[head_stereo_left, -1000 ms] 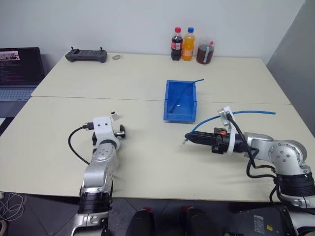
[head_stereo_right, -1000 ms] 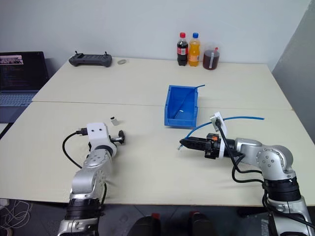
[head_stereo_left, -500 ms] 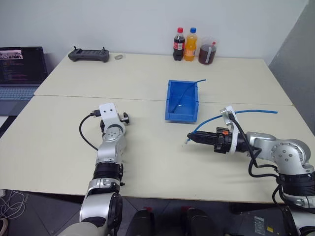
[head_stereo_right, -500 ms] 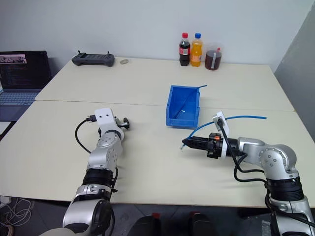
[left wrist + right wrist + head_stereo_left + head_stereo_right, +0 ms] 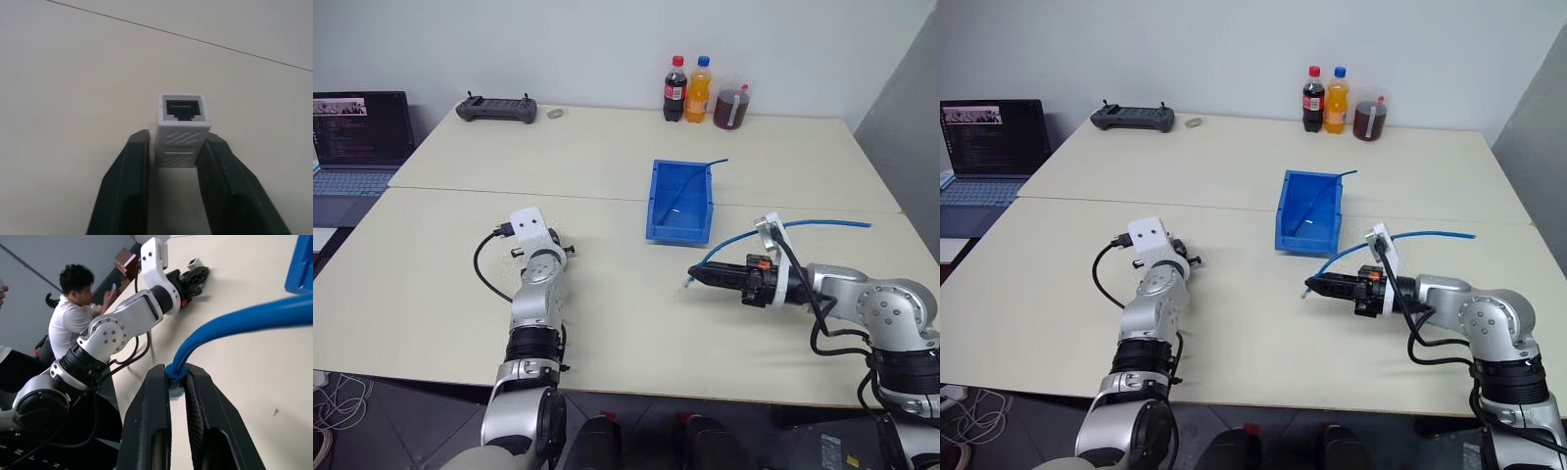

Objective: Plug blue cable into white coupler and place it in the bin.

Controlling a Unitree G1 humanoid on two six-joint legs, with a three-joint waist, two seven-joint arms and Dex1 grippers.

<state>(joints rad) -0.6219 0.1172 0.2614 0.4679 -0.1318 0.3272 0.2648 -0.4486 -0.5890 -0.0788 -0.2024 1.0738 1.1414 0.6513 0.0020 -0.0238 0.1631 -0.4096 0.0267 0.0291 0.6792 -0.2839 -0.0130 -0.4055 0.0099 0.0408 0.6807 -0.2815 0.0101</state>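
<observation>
Blue cable [image 5: 813, 224] runs from your right gripper [image 5: 690, 278] back across the desk [image 5: 607, 147] toward its right edge, arching up just behind the fingers. In the right wrist view the two black fingers [image 5: 149, 431] are pressed onto the cable's end, with the clear plug [image 5: 176, 390] pinched between them, so you are holding it by the plug. That gripper lies low over the desk, pointing toward your left, in front of the bin [image 5: 679, 201].

On your left, the white coupler [image 5: 183, 129] sits between the fingers [image 5: 128, 186] of the left gripper [image 5: 177, 147], its dark socket face in plain view of the wrist camera. The fingers flank its rear half and look to be touching both sides, though from this angle you cannot be fully sure the clamp is tight. In the head views the left gripper [image 5: 1191, 261] rests at desk level, well apart from the right one.

The bin stands between and beyond the two arms, near the desk's seam, and holds another thin blue cable [image 5: 690, 176] whose end pokes over its far right corner. At the far edge stand two bottles [image 5: 687, 89] and a jug [image 5: 728, 106]; a black controller [image 5: 495, 108] lies far left, with a laptop [image 5: 357, 137] beside the desk. A person [image 5: 73, 318] shows in the right wrist view.
</observation>
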